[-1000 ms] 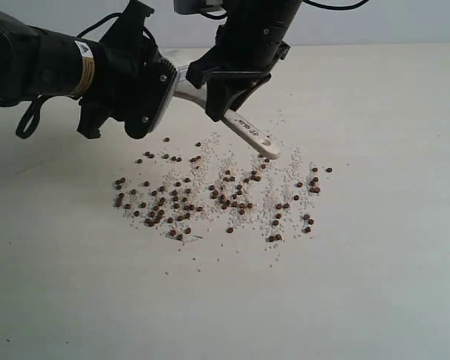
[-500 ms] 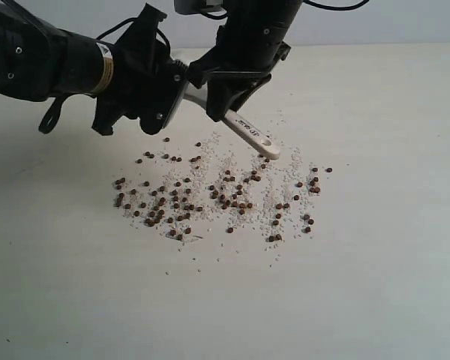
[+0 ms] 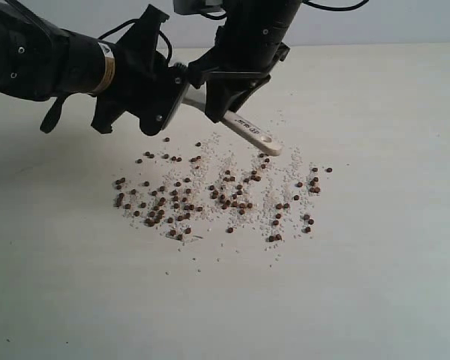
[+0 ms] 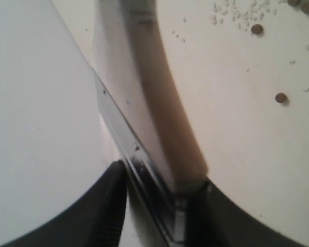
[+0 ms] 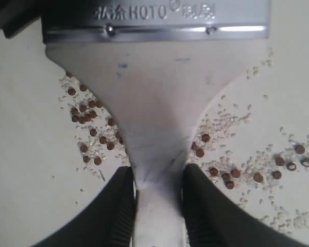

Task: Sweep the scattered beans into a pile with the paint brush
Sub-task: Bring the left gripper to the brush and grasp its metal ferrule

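The right claw point(image 5: 157, 172) is clenched on the narrow neck of the wide flat paint brush with white handle, silver metal band and dark print point(image 3: 251, 133), one finger on each side of the wood. The brush hangs clear of the pale desk point(image 3: 375, 285). Its holed handle end slopes down beyond this claw, and its head points up toward the left claw point(image 4: 162, 180). The left claw's fingers flank the brush at the silver metal band point(image 5: 154, 31), but I cannot tell whether they are clamped on it or only close to it. The tiny round dark reddish-brown beans point(image 3: 180, 199) lie scattered on the desk beneath and ahead of both claws, mixed with fine white crumbs point(image 3: 274, 199), and no pile has been formed. The step in hand looks like a re-grip between the two claws, since the brush is held with the wrong end toward the beans. To do it well, one claw should have a firm, square hold across the flat faces before the other lets go, or the brush may twist or drop into the beans. The brush should stay above the beans until the bristles face down. Sweeping should then start from outside the spread and work inward with light contact, because the round beans are likely to roll.
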Available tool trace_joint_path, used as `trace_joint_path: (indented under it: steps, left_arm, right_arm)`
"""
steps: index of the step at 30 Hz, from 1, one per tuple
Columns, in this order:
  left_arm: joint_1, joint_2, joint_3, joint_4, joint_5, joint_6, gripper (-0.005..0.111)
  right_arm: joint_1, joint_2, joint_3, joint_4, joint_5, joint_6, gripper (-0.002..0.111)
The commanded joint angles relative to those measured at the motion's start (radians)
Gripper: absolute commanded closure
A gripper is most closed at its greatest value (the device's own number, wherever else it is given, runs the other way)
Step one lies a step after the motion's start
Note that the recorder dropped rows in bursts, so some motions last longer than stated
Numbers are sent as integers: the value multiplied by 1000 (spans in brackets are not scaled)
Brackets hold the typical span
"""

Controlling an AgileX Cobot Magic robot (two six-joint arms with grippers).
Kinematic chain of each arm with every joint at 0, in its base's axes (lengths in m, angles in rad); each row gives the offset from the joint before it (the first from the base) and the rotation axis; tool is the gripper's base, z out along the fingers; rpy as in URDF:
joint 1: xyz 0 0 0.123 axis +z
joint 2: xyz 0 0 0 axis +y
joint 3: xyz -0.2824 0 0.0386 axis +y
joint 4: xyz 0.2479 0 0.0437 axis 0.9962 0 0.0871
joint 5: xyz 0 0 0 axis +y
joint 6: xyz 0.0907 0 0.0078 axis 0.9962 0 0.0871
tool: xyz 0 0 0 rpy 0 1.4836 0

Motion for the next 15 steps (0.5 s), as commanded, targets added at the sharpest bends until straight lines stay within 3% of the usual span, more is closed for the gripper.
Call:
trace_joint_path:
  steps: [1,5,11,15]
  left_arm:
    - [-7,7,-3,-5,-10,36,72]
    - [-7,7,-3,-5,-14,36,77]
    - [-7,7,-3,-5,-8,36,107]
    - [-7,7,-3,-5,28,57,107]
  right_arm:
    - [-2,-3,-10,19,-15,3,108]
    - [-2,-3,-10,19,-15,8,105]
    - [-2,-3,-10,19,-15,10,88]
    - [-2,-3,-10,19,-15,10,75]
